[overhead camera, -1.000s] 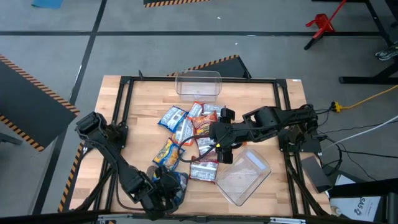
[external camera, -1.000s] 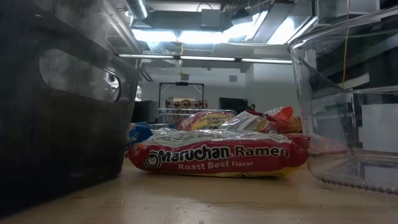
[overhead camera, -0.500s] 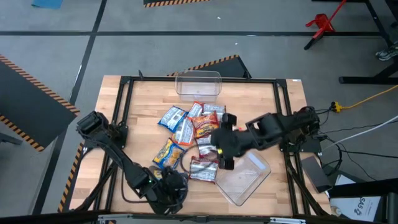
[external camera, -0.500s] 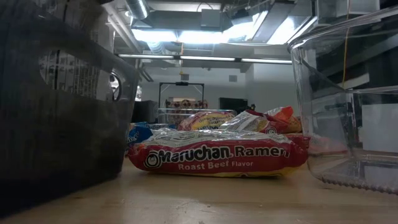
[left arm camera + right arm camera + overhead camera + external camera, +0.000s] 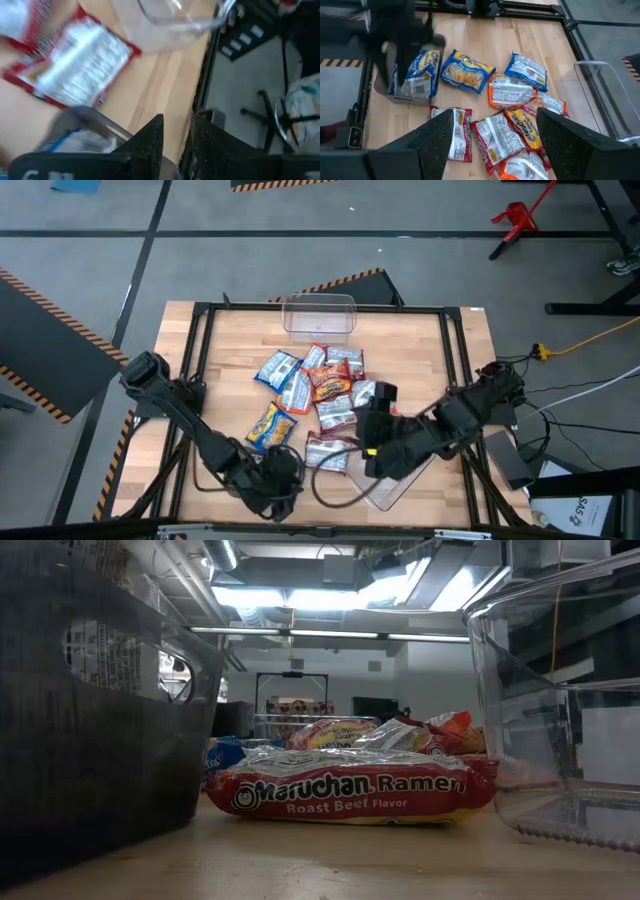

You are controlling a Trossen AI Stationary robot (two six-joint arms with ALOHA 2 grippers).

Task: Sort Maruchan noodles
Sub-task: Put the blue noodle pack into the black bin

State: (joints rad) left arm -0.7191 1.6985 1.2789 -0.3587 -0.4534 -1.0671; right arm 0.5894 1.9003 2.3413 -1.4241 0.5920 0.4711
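Treat the sort as barely started. Most of the Maruchan noodles [image 5: 315, 385] lie in a loose pile at the middle of the table [image 5: 225, 370], with one red roast-beef packet [image 5: 350, 797] nearest the front edge.

The grey tray [image 5: 410, 75] at the near left holds at least one blue-and-yellow packet [image 5: 420, 72]; you cannot tell from here whether more lie under it. The clear tub [image 5: 318, 314] at the far edge appears empty. The second clear tub [image 5: 395, 470] at the near right is partly covered by the right arm, so confirm its contents before counting it.

The left hand [image 5: 175, 142] sits over the grey tray with its fingers a narrow gap apart and nothing between them. The right hand [image 5: 495, 145] hangs over the near-right tub, spread wide and empty.

Expect nearly all packets to remain: blue-and-yellow, orange-red and red-and-white are mixed together in the pile.
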